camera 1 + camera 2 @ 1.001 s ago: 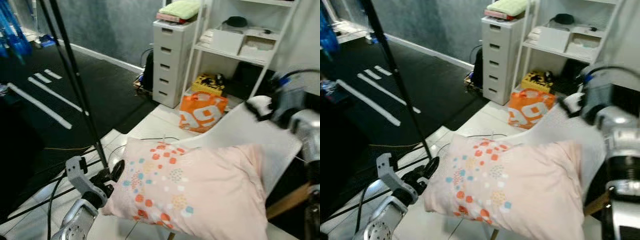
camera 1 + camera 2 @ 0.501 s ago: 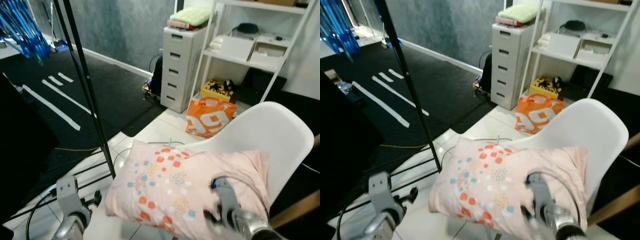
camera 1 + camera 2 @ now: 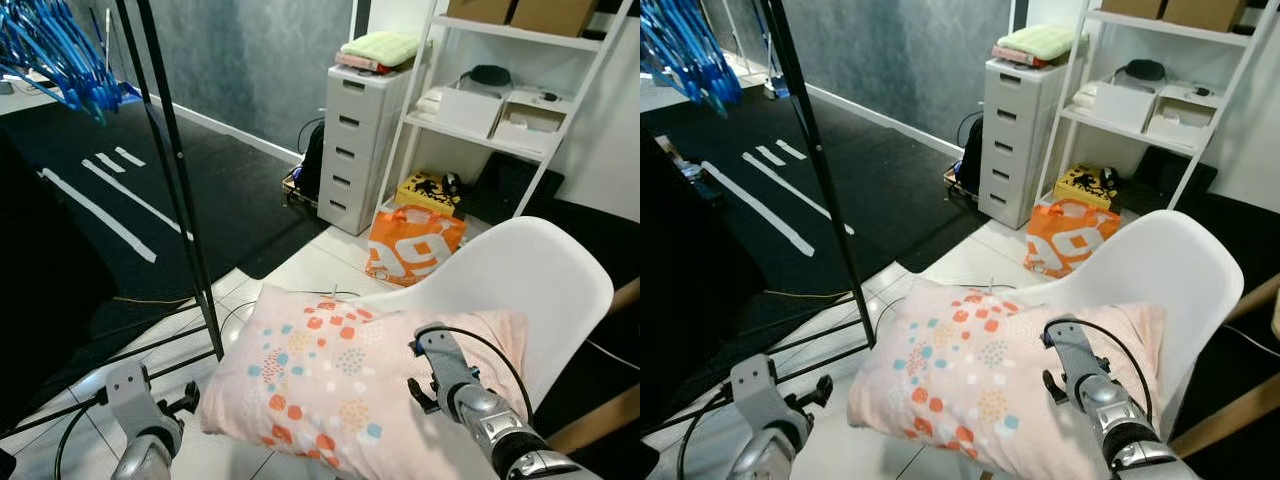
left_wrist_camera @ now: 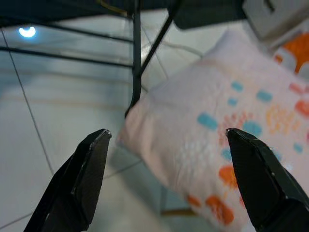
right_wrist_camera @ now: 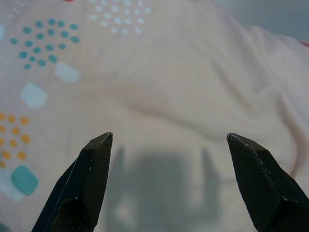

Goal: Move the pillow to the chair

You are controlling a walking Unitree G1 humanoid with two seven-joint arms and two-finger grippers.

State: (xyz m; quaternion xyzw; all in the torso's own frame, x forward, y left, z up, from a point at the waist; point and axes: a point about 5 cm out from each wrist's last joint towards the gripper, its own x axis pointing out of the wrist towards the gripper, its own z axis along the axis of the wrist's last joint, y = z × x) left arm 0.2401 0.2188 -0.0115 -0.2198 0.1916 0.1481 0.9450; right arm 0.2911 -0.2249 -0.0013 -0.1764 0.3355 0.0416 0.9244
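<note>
Right gripper (image 5: 166,183) having dropped over one pillow (image 3: 340,385) lying on one white chair (image 3: 530,280), two grippers spread wide, left gripper (image 4: 169,181) hovering beside pillow

Pillow (image 3: 350,385) on chair (image 3: 540,275) (drawers (image 3: 350,140) behind)

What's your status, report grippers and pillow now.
Left gripper open, off the pillow's corner. Right gripper open, above the pillow. Pillow lies on the white chair, one end overhanging. Black rack pole stands on the robot's left.
</note>
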